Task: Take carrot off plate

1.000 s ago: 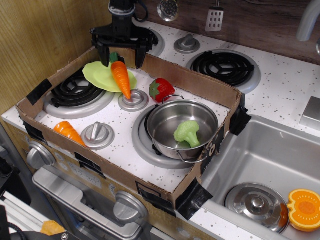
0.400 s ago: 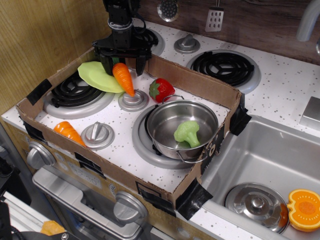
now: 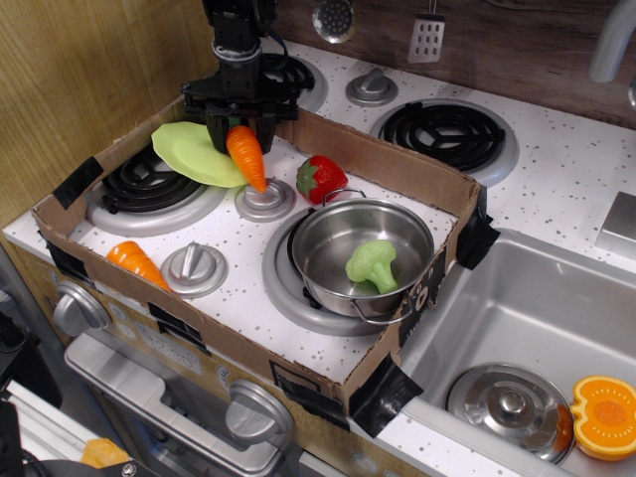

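While no writing is readable, the black gripper (image 3: 239,126) pinches the long orange plastic carrot (image 3: 244,156) at its stem end above the tilted lime-green round plate (image 3: 189,154). A red plastic strawberry (image 3: 321,177) and shiny steel pot (image 3: 333,246) sit nearby inside the cardboard tray (image 3: 388,169).

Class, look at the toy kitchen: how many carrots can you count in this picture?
2. One long carrot is pinched in the gripper at the green plate; a shorter carrot lies at the box's front left. None seem hidden.
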You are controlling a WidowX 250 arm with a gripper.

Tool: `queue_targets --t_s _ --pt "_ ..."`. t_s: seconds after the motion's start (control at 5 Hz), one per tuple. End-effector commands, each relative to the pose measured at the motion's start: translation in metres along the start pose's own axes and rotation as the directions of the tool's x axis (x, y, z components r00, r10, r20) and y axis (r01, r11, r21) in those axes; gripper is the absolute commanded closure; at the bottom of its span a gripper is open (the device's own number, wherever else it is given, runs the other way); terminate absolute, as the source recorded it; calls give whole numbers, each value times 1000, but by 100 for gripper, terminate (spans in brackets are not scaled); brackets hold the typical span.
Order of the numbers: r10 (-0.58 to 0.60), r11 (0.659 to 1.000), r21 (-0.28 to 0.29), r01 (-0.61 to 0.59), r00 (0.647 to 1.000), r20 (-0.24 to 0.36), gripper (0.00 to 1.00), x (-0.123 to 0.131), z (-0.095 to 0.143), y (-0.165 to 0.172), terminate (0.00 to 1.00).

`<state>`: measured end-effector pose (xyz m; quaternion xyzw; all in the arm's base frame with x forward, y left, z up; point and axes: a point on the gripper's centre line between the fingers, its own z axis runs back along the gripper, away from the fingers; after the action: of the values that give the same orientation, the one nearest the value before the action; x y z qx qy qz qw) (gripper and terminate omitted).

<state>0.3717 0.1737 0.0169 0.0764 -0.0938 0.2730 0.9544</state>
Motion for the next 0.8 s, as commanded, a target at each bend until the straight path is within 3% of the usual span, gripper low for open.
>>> queue_targets --t_s 0.0,0.4,0.6 --pt "-38 999 31 36 997 67 100 22 45 -1 0" --pt "45 992 116 -49 998 37 100 1 80 -10 0" --pt "216 969 147 -201 971 -100 100 -30 91 -17 0"
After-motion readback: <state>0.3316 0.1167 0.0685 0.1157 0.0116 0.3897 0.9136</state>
